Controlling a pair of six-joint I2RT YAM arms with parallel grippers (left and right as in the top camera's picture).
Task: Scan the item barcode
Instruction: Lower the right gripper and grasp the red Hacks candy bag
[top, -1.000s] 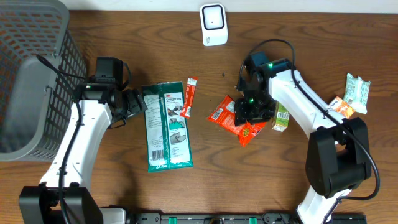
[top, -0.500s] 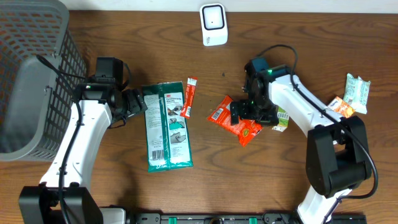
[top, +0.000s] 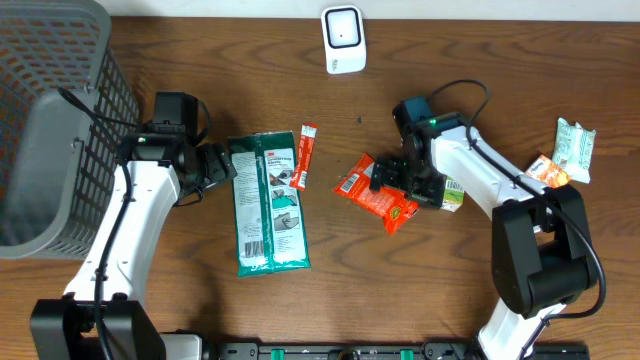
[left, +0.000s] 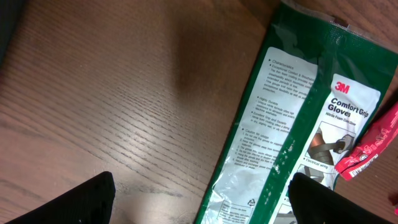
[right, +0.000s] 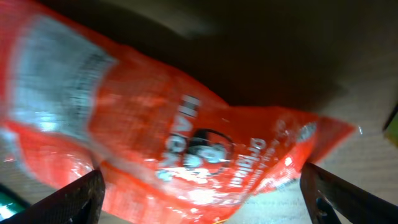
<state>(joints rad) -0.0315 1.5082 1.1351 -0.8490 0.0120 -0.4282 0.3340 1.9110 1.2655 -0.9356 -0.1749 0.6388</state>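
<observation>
One basket (top: 60, 60), one scanner (top: 343, 38), two arms (top: 130, 215), six packets (top: 268, 205)

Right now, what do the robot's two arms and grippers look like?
Both the left arm and right arm have white link shells with black joints and bases. A thin black cable loops off each near the wrist, and a small green light glows there. The left gripper and right gripper are black, with dark, blunt fingers.
</observation>
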